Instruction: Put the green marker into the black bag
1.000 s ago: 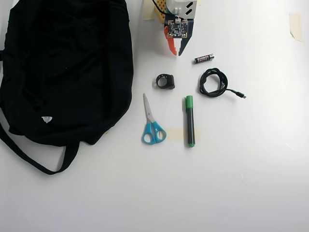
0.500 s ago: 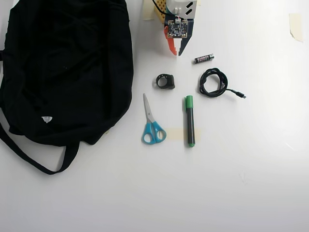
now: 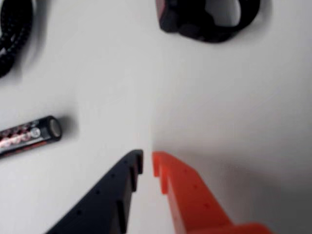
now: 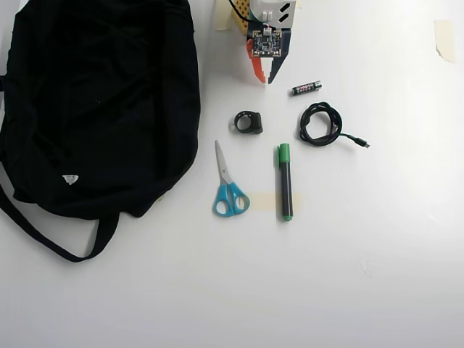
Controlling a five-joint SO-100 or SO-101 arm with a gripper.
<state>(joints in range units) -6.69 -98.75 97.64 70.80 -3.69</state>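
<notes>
The green marker [image 4: 286, 182], black-barrelled with a green cap and green end, lies upright in the overhead view at the table's centre. The black bag [image 4: 98, 101] fills the left side, a strap trailing below it. My gripper [image 4: 265, 80] sits at the top centre, far above the marker, with its orange and black fingers nearly together and nothing between them. In the wrist view the gripper [image 3: 147, 162] shows a thin gap between the tips; the marker and bag are out of that view.
Blue-handled scissors [image 4: 228, 185] lie left of the marker. A small black ring-shaped object [image 4: 248, 121] [image 3: 207, 17], a coiled black cable [image 4: 322, 125] and a battery [image 4: 306, 88] [image 3: 29, 134] lie below the gripper. Tape pieces [image 4: 444, 38] mark the table.
The gripper has not moved. Everything on the table stays where it was.
</notes>
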